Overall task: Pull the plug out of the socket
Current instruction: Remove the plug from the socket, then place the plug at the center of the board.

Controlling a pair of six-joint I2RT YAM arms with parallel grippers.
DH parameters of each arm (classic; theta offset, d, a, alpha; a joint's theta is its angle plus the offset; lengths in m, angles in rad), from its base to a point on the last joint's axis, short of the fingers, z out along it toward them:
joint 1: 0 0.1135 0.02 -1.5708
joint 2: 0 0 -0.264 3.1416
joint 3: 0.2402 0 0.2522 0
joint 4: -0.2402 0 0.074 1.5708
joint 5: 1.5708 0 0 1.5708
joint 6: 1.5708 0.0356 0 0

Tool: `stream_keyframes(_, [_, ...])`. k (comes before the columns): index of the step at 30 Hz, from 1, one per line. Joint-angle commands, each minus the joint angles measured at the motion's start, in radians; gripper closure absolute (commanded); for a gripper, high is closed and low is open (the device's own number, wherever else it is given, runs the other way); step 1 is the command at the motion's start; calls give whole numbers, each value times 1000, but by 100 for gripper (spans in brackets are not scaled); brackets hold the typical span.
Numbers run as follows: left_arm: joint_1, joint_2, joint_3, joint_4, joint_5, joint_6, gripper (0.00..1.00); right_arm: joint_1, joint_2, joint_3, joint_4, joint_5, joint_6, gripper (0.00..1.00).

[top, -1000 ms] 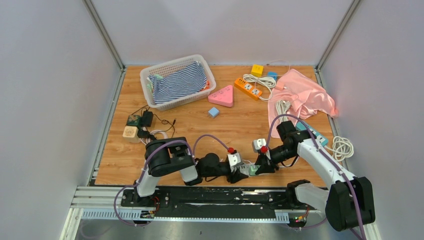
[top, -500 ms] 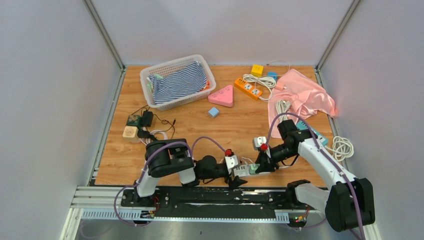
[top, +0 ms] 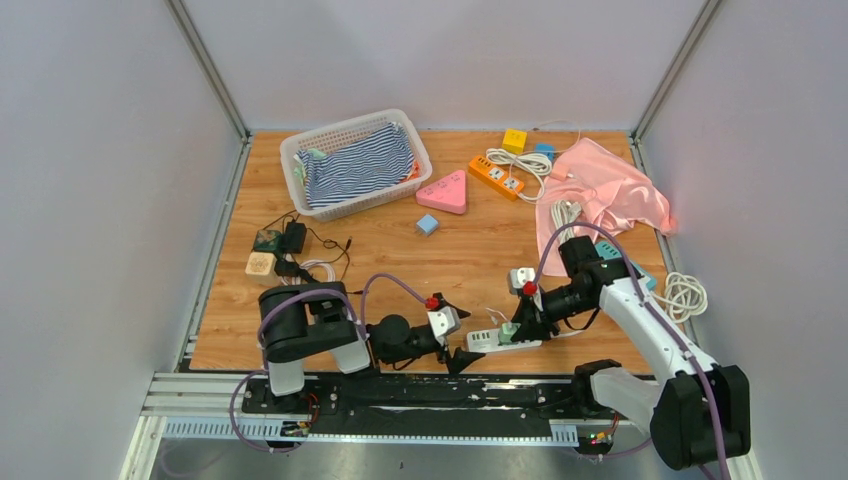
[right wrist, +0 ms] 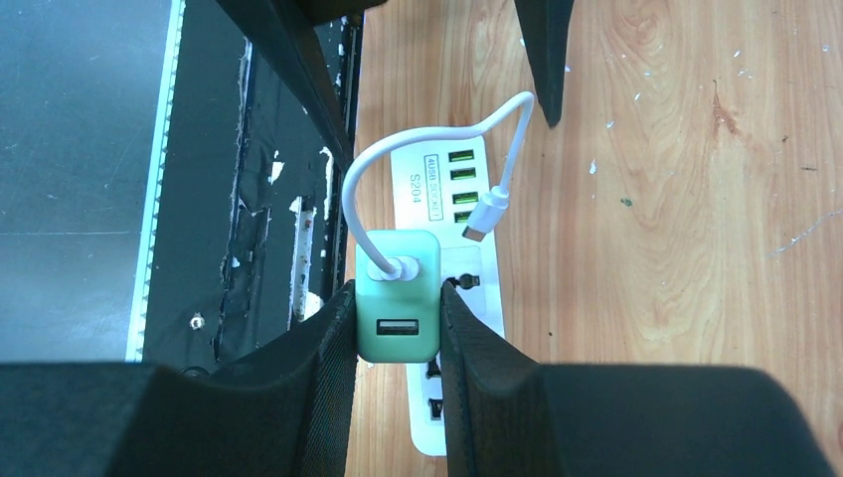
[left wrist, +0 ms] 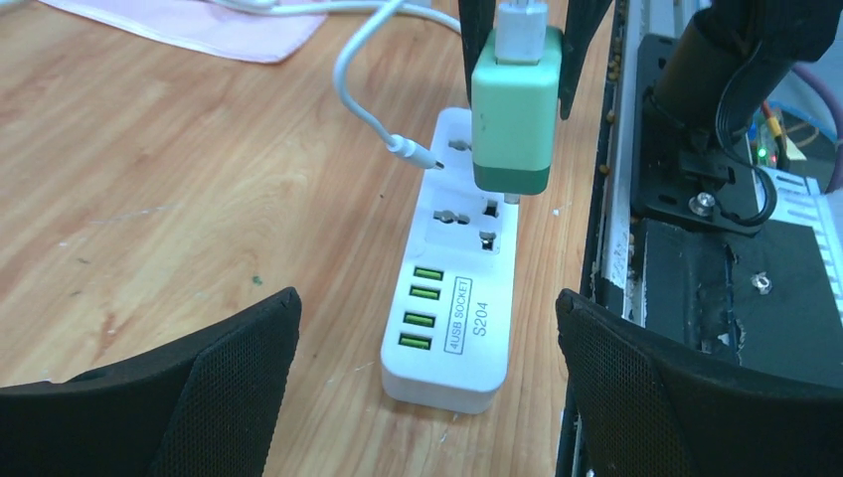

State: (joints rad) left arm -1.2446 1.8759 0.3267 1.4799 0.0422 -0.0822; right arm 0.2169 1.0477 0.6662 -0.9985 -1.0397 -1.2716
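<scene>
**Plug nearly free**

Right pincer clamps the green plug, its pins seemingly just above the white socket strip on the counter. Lift straight up, no twisting. Left pincer gapes open before the strip's end; pressing there would steady it.

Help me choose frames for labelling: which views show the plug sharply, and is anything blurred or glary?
Left wrist: plug and power strip lettering crisp; left claw's fingers soft and dark. Right wrist: plug sharp, right claw's fingers blurred at the bottom edge. Top external: even light, no glare, plug too small for detail.
</scene>
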Motion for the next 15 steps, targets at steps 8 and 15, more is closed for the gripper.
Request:
stream_keyframes(8, [-9,-196,-115,59,-204,-97,0,-16,-70,40,49,5,123,100])
stream_keyframes(15, [-7,-300,-200,56,-352,-185,0,-16,-82,70,99,32,232,100])
